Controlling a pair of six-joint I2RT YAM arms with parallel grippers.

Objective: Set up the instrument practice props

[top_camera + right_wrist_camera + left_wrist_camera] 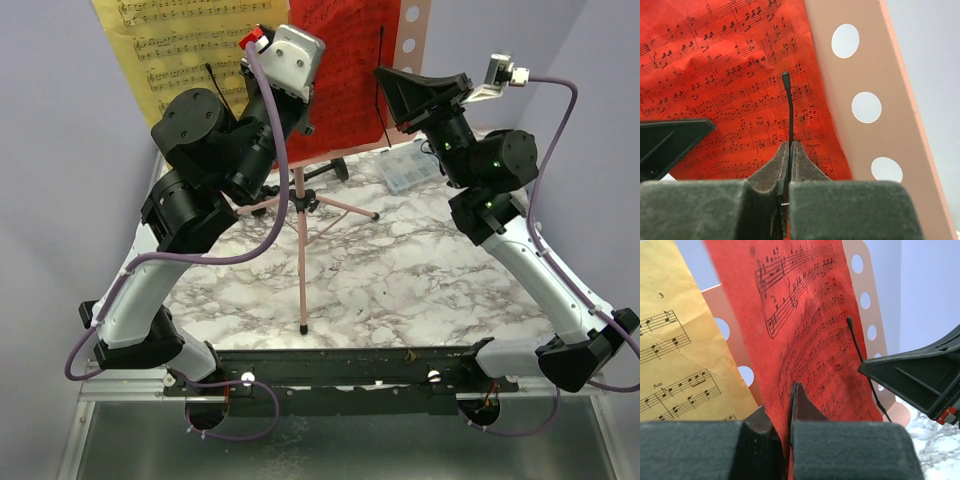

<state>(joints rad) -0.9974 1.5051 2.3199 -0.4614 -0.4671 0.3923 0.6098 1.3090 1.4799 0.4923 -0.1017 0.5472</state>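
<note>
The pink music stand (301,255) stands on its tripod at the table's middle, its perforated desk (875,75) at the top. A yellow page (165,45) and a red page (350,60) rest on the desk. My left gripper (790,390) is shut on the red page's (805,315) left edge. My right gripper (790,146) is shut on a thin black holder wire (789,105) that lies over the red page's right side. In the top view the left gripper (300,108) and the right gripper (385,78) are both raised at the desk. The microphone is out of view.
A clear plastic compartment box (410,168) lies at the back right of the marble table, just behind the right arm. A second thin black wire (218,85) crosses the yellow page. The stand's legs (345,208) spread between the two arms.
</note>
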